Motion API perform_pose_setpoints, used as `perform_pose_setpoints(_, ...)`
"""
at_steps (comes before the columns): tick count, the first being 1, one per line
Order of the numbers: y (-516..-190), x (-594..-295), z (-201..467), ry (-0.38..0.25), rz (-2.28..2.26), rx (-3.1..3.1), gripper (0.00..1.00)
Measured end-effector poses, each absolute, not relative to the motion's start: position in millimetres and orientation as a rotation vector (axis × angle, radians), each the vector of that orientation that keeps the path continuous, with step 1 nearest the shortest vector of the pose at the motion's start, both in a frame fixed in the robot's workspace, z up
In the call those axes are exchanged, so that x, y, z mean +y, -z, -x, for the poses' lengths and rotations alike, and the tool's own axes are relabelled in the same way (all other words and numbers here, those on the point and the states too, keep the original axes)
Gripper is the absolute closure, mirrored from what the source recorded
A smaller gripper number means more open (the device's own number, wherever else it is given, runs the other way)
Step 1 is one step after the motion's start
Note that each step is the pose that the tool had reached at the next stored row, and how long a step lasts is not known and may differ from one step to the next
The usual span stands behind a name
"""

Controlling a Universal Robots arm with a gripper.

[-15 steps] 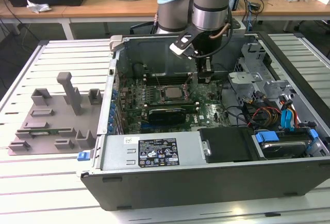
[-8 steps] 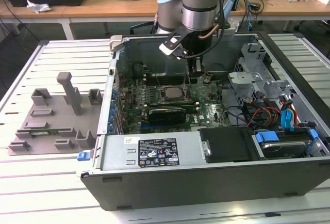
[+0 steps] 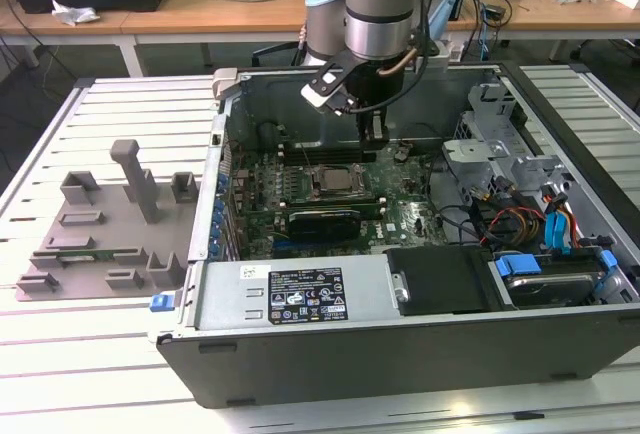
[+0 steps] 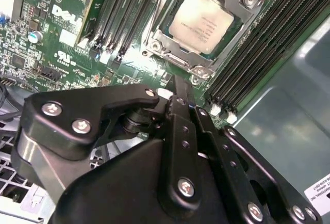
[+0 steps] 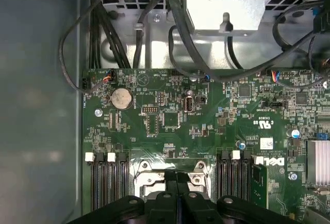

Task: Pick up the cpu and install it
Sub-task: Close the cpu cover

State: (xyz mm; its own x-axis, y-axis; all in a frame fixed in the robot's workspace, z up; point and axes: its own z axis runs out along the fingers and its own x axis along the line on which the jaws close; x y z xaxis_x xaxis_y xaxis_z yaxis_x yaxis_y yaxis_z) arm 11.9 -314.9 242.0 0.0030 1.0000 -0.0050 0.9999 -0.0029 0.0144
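Desktop computer case [image 3: 400, 354], lid off, lies open on a white slatted table [image 3: 100, 374], with its green motherboard [image 3: 405, 216] exposed. 1 robot arm reaches down into the case from above. Its black gripper [image 3: 375, 139] hangs low over the board, close to the cpu [image 3: 336, 182] but apart from it, a little toward the exterior view's right and farther back.

The cpu, a silver-grey square, sits flat in the middle of the board, enclosed by the metal socket frame [image 4: 172, 59]; the second wrist view shows it [image 4: 203, 22] lying level inside that frame, with rows of dark memory slots [image 4: 258, 48] running alongside.

In both wrist views the 2 fingers [image 5: 170, 182] of the gripper [image 4: 178, 94] are pressed together with nothing between them.

Well apart, toward the exterior view's left, a grey moulded tray [image 3: 100, 244] with upright posts rests on the table outside the case.
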Motion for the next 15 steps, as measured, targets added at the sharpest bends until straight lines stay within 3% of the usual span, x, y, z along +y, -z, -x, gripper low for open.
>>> perform_pose_setpoints(15,-228,-317,10,0.004,-2.219,2.215,0.89)
